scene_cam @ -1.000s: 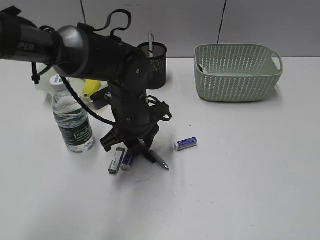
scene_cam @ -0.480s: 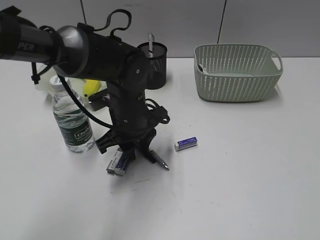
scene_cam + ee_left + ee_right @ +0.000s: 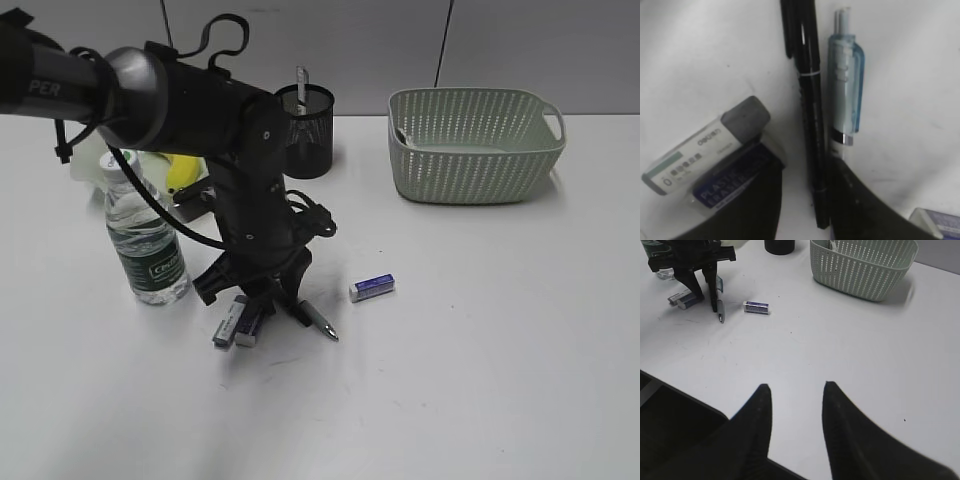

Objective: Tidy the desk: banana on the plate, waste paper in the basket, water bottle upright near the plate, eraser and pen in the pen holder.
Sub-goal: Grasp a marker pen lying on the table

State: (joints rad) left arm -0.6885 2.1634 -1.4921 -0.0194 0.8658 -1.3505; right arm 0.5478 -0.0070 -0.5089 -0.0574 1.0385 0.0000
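**Left gripper down over the pens, right idle**

Poised low on the desk (image 3: 480, 360) with the left gripper (image 3: 262, 305), fingers (image 3: 760, 210) parted and set either side of the black pen (image 3: 810, 125); nothing clamped yet, apparently lined up for a pinch. Just beside, touching or nearly so: the blue pen (image 3: 845, 95) by one finger, two erasers (image 3: 238, 324) crowded against the other, so a risk of dragging neighbours along. Third eraser (image 3: 372, 287) apart to the right.

Right gripper (image 3: 794, 390) hovering part open, empty.

Water bottle (image 3: 145, 245) upright near the plate (image 3: 88, 165), banana (image 3: 180, 172) showing behind the arm. Pen holder (image 3: 306, 128) and basket (image 3: 475, 145) at the back; waste paper not clearly seen.

Plain white matte top, grey panelled wall (image 3: 350, 40) behind.
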